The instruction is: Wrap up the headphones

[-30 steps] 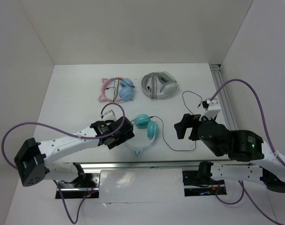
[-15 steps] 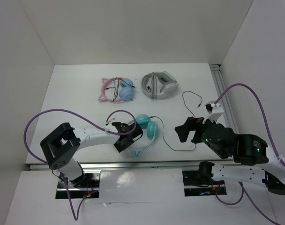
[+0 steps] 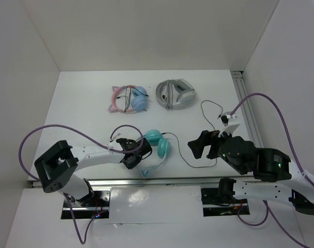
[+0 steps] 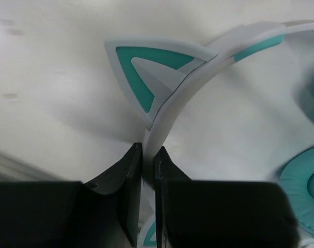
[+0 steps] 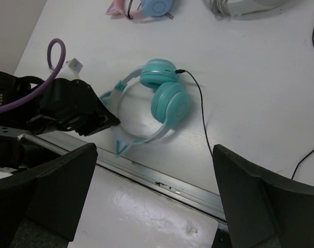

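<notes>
The teal headphones [image 3: 158, 143] lie on the white table near its front edge, ear cups folded together. A cat ear [image 4: 152, 72] sticks out from the pale headband [image 4: 177, 98]. My left gripper [image 3: 138, 156] is shut on that headband, its black jaws [image 4: 149, 155] pinching the band just below the ear. The thin black cable [image 3: 184, 157] runs from the upper cup and loops off to the right. My right gripper [image 3: 196, 145] hovers open to the right of the headphones, above the cable, with nothing between its fingers [image 5: 154, 150]. The right wrist view shows the headphones [image 5: 165, 98] and the left gripper [image 5: 92, 116].
Pink-and-blue cat-ear headphones [image 3: 128, 98] and grey-and-white headphones [image 3: 175, 94] lie at the back of the table. A metal rail [image 3: 162, 180] runs along the front edge and another [image 3: 247, 103] along the right side. White walls enclose the table.
The left gripper reached the headband and shut on it. The headphones shifted slightly left and turned. The right gripper drifted a little left, still open.
</notes>
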`<act>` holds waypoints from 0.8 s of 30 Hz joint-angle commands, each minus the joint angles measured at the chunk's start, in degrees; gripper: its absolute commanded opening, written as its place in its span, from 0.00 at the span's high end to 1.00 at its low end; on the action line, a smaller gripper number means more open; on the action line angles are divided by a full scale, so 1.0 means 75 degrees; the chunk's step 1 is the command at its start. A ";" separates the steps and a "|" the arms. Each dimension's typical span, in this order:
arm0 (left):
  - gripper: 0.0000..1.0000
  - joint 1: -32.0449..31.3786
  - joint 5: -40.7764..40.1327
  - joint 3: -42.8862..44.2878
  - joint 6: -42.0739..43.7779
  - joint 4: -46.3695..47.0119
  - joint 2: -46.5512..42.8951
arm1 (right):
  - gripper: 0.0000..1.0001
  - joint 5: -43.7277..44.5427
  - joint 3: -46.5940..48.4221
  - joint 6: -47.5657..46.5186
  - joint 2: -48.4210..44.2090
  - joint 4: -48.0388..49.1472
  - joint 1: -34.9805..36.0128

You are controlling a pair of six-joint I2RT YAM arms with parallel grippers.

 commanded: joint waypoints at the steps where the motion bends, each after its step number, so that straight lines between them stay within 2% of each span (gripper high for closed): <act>1: 1.00 -0.0200 -0.0887 -0.0059 -0.0296 -0.1951 -0.1192 | 0.00 -0.0830 -0.0432 -0.0631 -0.0123 0.1194 -0.0024; 2: 1.00 -0.0282 -0.1254 0.0153 -0.0297 -0.3034 -0.1579 | 0.00 -0.1265 -0.0677 -0.0925 -0.0566 0.2241 -0.0024; 4: 1.00 -0.0283 -0.2363 0.0703 0.0076 -0.3816 -0.2526 | 0.00 -0.2225 -0.1626 -0.1789 -0.1118 0.3453 -0.0024; 5: 1.00 -0.0109 -0.2603 0.1332 0.1471 -0.3888 -0.2718 | 0.00 -0.2868 -0.2174 -0.1980 -0.1539 0.4376 -0.0024; 7: 1.00 0.0358 -0.3059 0.2027 0.2430 -0.4332 -0.2918 | 0.00 -0.2771 -0.2472 -0.2169 -0.1648 0.4817 -0.0024; 9: 1.00 0.0571 -0.3377 0.2953 0.3462 -0.4893 -0.2919 | 0.03 -0.2454 -0.2567 -0.2239 -0.1217 0.4901 -0.0024; 12: 1.00 0.0934 -0.3869 0.4020 0.4318 -0.5493 -0.2849 | 0.05 -0.2055 -0.2439 -0.2532 0.0117 0.5286 -0.0024; 14: 1.00 0.1263 -0.3778 0.4686 0.5310 -0.5494 -0.2849 | 0.06 -0.1716 -0.2205 -0.2743 0.1204 0.5508 -0.0024; 19: 1.00 0.1662 -0.3331 0.5779 0.6336 -0.5412 -0.2919 | 0.07 -0.0918 -0.1652 -0.2990 0.2498 0.6293 -0.0024; 24: 1.00 0.2247 -0.2781 0.6623 0.6933 -0.5483 -0.3364 | 0.07 -0.1759 -0.1616 -0.3096 0.3027 0.6984 -0.1065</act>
